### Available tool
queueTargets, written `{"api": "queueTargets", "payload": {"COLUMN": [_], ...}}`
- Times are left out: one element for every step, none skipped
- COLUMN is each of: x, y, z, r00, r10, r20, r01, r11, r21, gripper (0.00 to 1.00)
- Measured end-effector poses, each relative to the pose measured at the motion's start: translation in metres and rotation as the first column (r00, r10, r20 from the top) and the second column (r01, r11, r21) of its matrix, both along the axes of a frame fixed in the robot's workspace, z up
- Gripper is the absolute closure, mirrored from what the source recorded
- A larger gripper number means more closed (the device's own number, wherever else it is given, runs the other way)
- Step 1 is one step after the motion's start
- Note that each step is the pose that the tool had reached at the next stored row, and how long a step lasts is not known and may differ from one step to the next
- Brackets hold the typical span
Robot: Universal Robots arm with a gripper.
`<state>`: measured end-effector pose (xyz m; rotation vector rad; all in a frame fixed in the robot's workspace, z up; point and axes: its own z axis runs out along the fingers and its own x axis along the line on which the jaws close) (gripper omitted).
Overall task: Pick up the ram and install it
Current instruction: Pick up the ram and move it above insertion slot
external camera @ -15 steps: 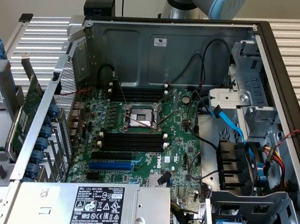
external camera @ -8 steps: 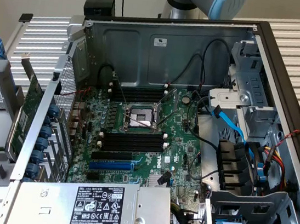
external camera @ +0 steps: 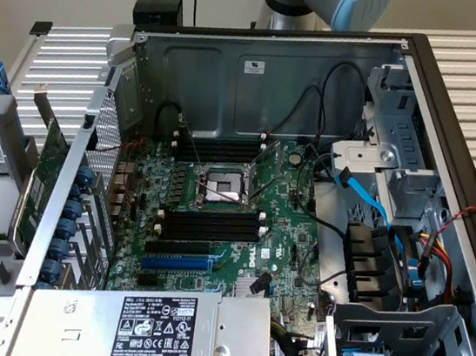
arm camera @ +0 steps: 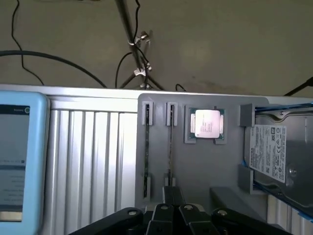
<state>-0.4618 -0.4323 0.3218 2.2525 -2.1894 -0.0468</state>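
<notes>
The work is judged to be at its first step, the approach for the pick. The ram (arm camera: 169, 147) is not yet lifted and is seen standing on its edge in the holders of a grey parts tray (arm camera: 195, 166), side by side with a second memory stick (arm camera: 146, 147). Both sticks are viewed edge-on, so labels and chips cannot be made out. On the same tray a processor (arm camera: 208, 123) is placed between the ram and a hard drive (arm camera: 279, 152). The gripper (arm camera: 172, 192) is held over one end of the ram and is apparently apart from it. Its jaws appear clenched together, and nothing is grasped between them. In the exterior view the open computer case (external camera: 270, 68) is shown with its motherboard (external camera: 287, 237). The black memory slots (external camera: 214, 226) on the near side of the processor socket (external camera: 218, 184) look unoccupied, so the installing is judged as not begun. A grasp of so thin a board is judged to call for released jaws, set squarely across the two flat faces of the stick, and for a straight lift out of the holders.
</notes>
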Motion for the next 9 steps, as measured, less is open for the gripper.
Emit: {"api": "queueTargets", "payload": {"x": [0.000, 0.000, 0.000, -0.001, -0.001, -0.001, -0.002, -0.002, -0.002], "y": [-0.0005, -0.0011, -0.0018, -0.0024, -0.0033, -0.0044, -0.0057, -0.0068, -0.0078], "z": [-0.0011, -0.0022, -0.0035, -0.0049, -0.0061, -0.0073, -0.0087, -0.0100, -0.0113], "r00": [1.0000, 1.0000, 1.0000, 1.0000, 1.0000, 0.9999, 0.9999, 0.9999, 0.9999], "r10": [0.000, 0.000, 0.000, 0.000, 0.001, 0.001, 0.001, 0.001, 0.001], "r20": [0.0023, 0.0046, 0.0065, 0.0080, 0.0090, 0.0106, 0.0123, 0.0134, 0.0145], "r01": [0.000, 0.000, 0.000, 0.000, -0.001, -0.001, -0.001, -0.001, -0.001], "r11": [1.0000, 1.0000, 1.0000, 1.0000, 1.0000, 1.0000, 1.0000, 1.0000, 1.0000], "r21": [0.0001, 0.0001, 0.0001, 0.0003, 0.0001, 0.0000, 0.0001, 0.0001, 0.0001], "gripper": [0.89, 0.89, 0.89, 0.89, 0.89, 0.89, 0.89, 0.89, 0.83]}}
